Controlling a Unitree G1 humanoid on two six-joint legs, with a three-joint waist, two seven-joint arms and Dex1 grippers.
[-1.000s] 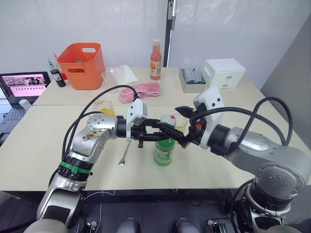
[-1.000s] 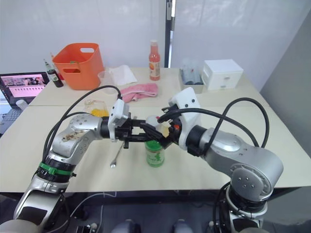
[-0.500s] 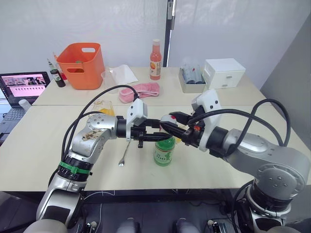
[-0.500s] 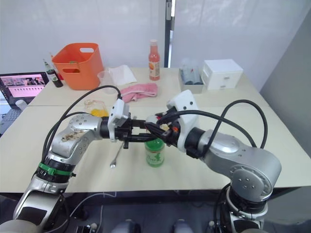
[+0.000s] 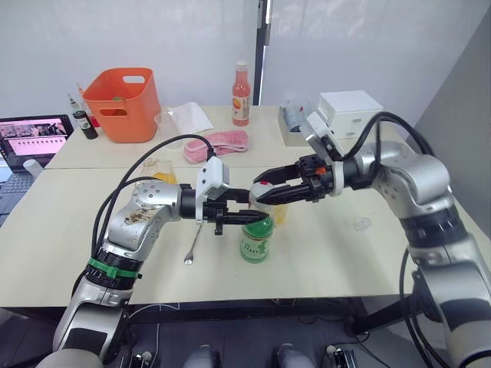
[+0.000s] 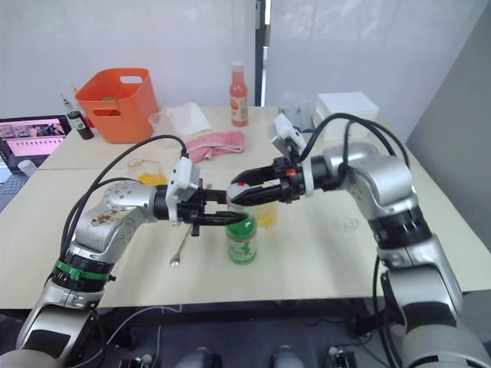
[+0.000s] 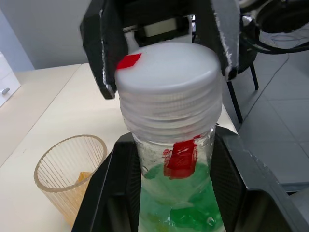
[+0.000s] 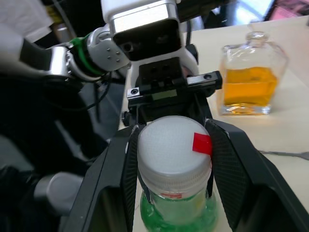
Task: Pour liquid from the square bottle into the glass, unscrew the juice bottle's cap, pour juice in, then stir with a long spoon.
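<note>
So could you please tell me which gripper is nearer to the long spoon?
Left. The left gripper clamps the juice bottle just beside the long spoon; the right gripper pinches the cap, farther away.

Two black fingers of the right gripper press either side of the white cap on the green juice bottle. Opposite, the left gripper seems to clasp the bottle's neck. The square bottle, holding orange liquid, stands on the table beyond.
</note>
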